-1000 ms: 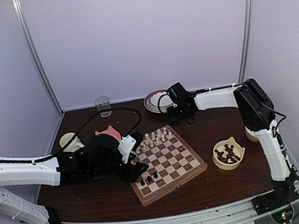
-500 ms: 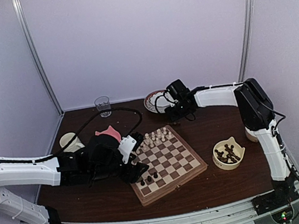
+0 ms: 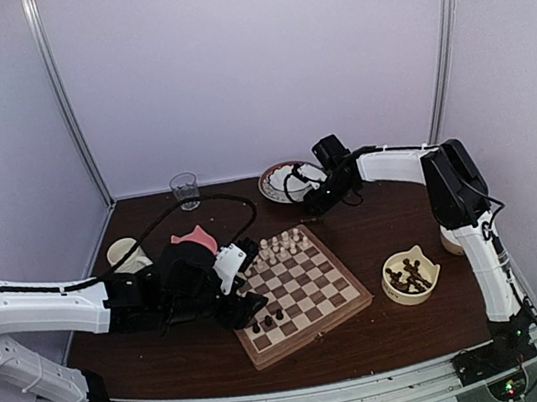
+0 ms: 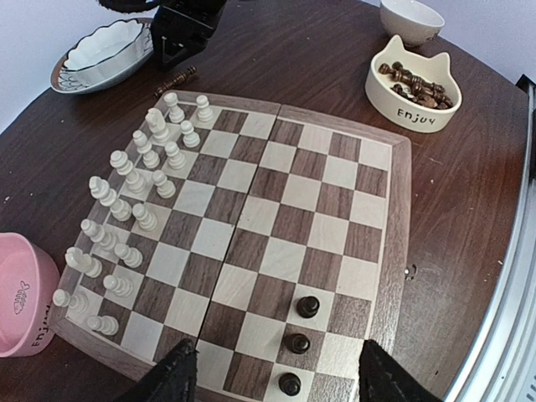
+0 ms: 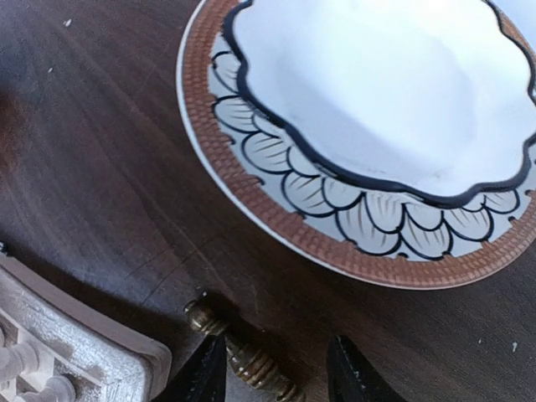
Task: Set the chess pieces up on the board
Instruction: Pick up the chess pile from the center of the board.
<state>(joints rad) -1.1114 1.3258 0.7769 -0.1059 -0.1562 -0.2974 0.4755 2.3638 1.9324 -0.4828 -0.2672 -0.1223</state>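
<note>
A: where's the board?
B: board (image 4: 293, 193) sits mid surface (image 3: 383, 224), turned at an angle. Three dark pieces (image 4: 296, 342) stand upright in a row near its near-left corner, one per square. Pale pieces (image 4: 138, 180) crowd the two rows along its far-left side

A: the other dark ones?
B: heap of dark pieces (image 4: 416, 77) in the cat-shaped bowl (image 3: 413, 286), on the surface right of the board. There's also a lying dark piece (image 5: 243, 356), on its side on the surface between the patterned plate (image 5: 276, 167) and the board's far corner

A: right arm?
B: right gripper (image 5: 275, 352) is low over that lying dark piece, fingers (image 5: 352, 373) apart, one on each side of it. One finger is just beside it, can't tell if it touches. Not clamped

A: left?
B: left gripper (image 4: 275, 356) hangs over the board's near-left edge, fingers (image 4: 172, 377) wide apart and holding nothing. The three dark pieces are just ahead of them

A: other stuff?
B: pink bowl (image 3: 195, 239) and cream cup (image 3: 125, 253) left of the board, glass (image 3: 185, 188) at the far edge, small white bowl (image 4: 410, 18) just right of the cat-shaped bowl
</note>
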